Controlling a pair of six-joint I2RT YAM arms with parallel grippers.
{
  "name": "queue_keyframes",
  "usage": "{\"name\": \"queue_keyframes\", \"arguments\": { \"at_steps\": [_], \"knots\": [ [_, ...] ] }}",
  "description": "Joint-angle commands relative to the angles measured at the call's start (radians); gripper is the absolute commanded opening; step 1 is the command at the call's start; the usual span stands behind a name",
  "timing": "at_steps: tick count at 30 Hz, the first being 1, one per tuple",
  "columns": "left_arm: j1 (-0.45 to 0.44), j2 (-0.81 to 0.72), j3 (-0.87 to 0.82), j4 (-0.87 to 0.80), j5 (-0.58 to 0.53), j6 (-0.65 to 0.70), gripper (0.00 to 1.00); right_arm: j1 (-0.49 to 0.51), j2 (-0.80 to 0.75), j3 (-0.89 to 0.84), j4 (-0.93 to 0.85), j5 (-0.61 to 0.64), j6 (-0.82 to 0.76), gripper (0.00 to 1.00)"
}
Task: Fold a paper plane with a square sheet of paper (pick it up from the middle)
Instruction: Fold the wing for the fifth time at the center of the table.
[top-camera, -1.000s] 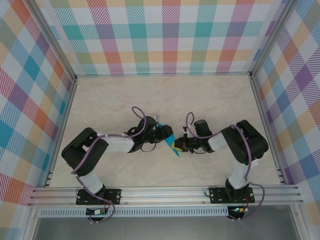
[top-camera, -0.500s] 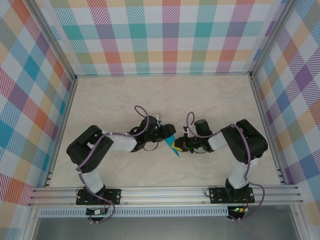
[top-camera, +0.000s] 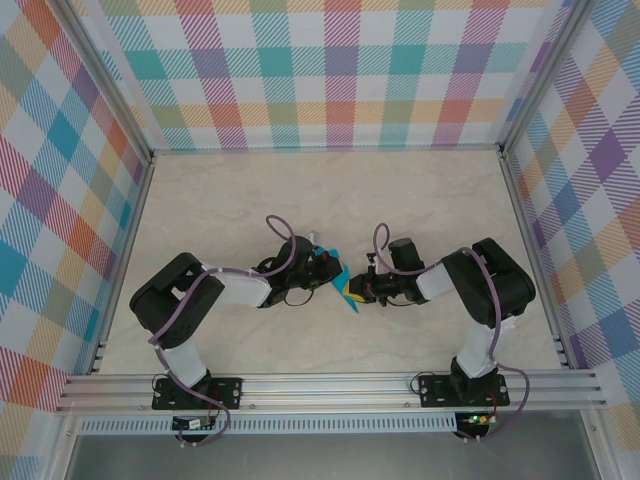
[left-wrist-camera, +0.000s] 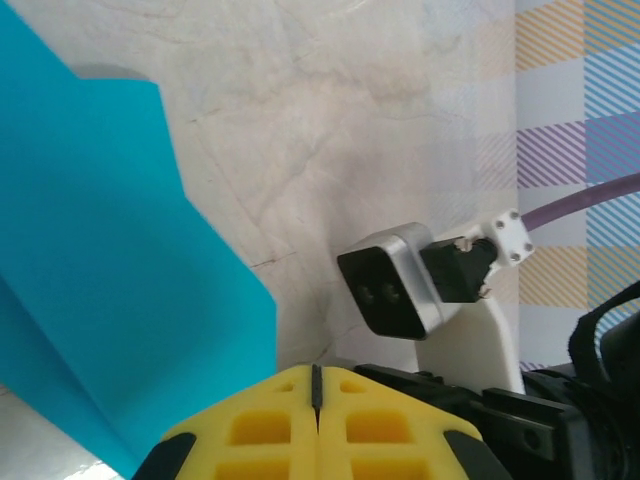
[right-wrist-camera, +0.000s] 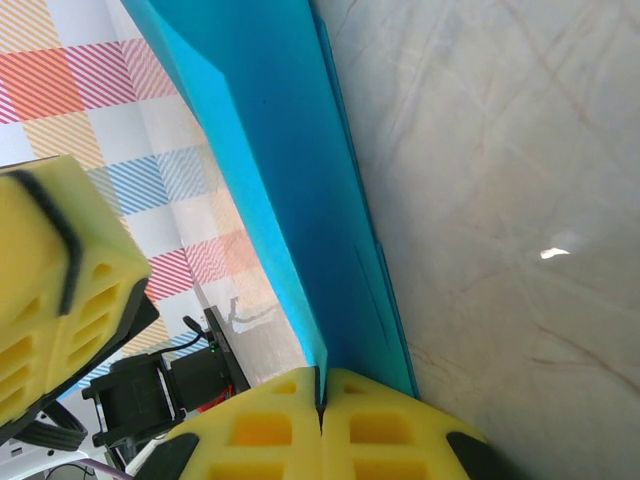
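The square sheet of paper (top-camera: 349, 302) is teal and folded into layers with a point toward the near edge. It is held off the table at mid-table between the two arms. My right gripper (top-camera: 358, 291) is shut on it: in the right wrist view the paper (right-wrist-camera: 290, 180) runs edge-on into the seam of the yellow jaws (right-wrist-camera: 320, 390). My left gripper (top-camera: 329, 274) is shut just left of the sheet. In the left wrist view the paper (left-wrist-camera: 100, 250) passes beside and behind the left finger, and nothing shows between the closed jaws (left-wrist-camera: 317, 385).
The marble-look tabletop (top-camera: 420, 200) is walled by checked panels (top-camera: 330, 70) at the back and both sides. An aluminium rail (top-camera: 330, 388) runs along the near edge by the arm bases. The right arm's wrist camera (left-wrist-camera: 392, 292) sits close in front of my left gripper.
My left gripper's jaws have shut and it has drawn back slightly to the left. The right gripper keeps its hold on the paper in the same place.
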Motion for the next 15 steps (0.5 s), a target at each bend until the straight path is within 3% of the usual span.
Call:
{"name": "queue_keyframes", "arguments": {
  "at_steps": [1,15],
  "knots": [
    [-0.008,-0.004,-0.016,-0.013,-0.036,-0.009,0.0,-0.005,0.047,-0.002,-0.07,0.044,0.014,0.0],
    [-0.008,0.04,-0.005,0.006,-0.01,-0.003,0.0,-0.009,0.053,0.003,-0.071,0.037,0.029,0.0]
  ]
}}
